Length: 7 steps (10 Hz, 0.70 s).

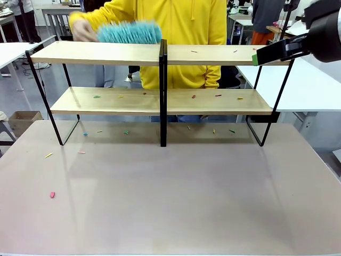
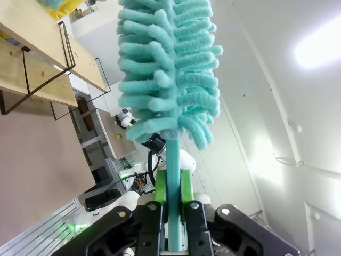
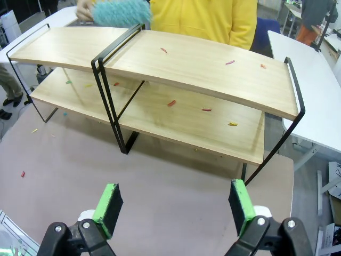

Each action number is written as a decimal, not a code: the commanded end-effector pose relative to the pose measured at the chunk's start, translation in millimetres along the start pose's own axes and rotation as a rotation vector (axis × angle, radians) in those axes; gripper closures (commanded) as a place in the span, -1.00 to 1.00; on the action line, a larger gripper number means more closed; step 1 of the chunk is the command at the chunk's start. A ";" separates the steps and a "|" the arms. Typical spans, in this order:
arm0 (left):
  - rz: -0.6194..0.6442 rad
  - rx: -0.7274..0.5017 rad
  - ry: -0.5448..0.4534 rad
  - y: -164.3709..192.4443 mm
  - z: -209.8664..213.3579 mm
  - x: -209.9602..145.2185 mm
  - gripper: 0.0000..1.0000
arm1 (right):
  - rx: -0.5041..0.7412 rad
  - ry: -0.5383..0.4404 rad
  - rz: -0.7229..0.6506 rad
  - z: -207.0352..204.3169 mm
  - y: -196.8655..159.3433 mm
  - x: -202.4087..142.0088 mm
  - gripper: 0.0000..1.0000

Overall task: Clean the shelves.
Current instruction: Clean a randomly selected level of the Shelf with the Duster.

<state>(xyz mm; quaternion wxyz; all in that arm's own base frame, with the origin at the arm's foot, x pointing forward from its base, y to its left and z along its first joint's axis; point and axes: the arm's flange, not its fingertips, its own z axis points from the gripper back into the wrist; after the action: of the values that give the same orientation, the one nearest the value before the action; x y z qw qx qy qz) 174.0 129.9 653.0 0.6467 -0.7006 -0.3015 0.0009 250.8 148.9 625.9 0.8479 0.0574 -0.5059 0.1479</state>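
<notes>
Left end effector (image 2: 171, 200) is clamped tight on the stick of a fluffy teal duster (image 2: 165, 80), brush end sticking out past the fingers. Right end effector (image 3: 176, 205) has its fingers spread wide with nothing in them, hanging over the tabletop (image 3: 160, 186) and facing the shelves (image 1: 160, 101), which stand along the tabletop's far edge. Person's hand (image 1: 82, 29) has another teal duster (image 1: 129, 33) on the top board's left half. Little coloured scraps (image 1: 52, 194) dot both boards and the tabletop.
</notes>
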 end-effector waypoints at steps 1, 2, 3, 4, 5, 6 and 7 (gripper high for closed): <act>0.030 0.053 0.025 -16.8 -26.2 16.1 0.75 | 0.001 0.000 0.003 0.0 -1.3 0.9 -1.00; 0.091 0.181 0.036 -29.9 -59.6 29.4 0.75 | 0.001 0.000 0.003 0.0 -1.3 0.9 -1.00; 0.117 0.280 0.089 -41.3 -101.0 43.9 0.75 | 0.001 0.000 0.003 0.0 -1.3 0.9 -1.00; 0.116 0.342 0.176 -50.1 -149.5 57.8 0.75 | 0.001 0.000 0.003 0.0 -1.3 0.9 -1.00; 0.118 0.417 0.237 -55.3 -204.1 67.9 0.75 | 0.001 0.000 0.003 0.0 -1.3 0.9 -1.00; 0.101 0.465 0.295 -59.3 -265.7 77.3 0.75 | 0.001 0.000 0.003 0.0 -1.3 0.9 -1.00; 0.103 0.521 0.361 -59.6 -321.0 79.8 0.75 | 0.001 0.000 0.003 0.0 -1.3 0.9 -1.00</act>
<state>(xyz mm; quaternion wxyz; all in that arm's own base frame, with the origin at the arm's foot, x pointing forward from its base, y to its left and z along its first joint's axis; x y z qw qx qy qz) 303.7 -123.9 772.7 0.8215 -0.5456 -0.1657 -0.0082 250.7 149.1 626.0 0.8478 0.0572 -0.5059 0.1482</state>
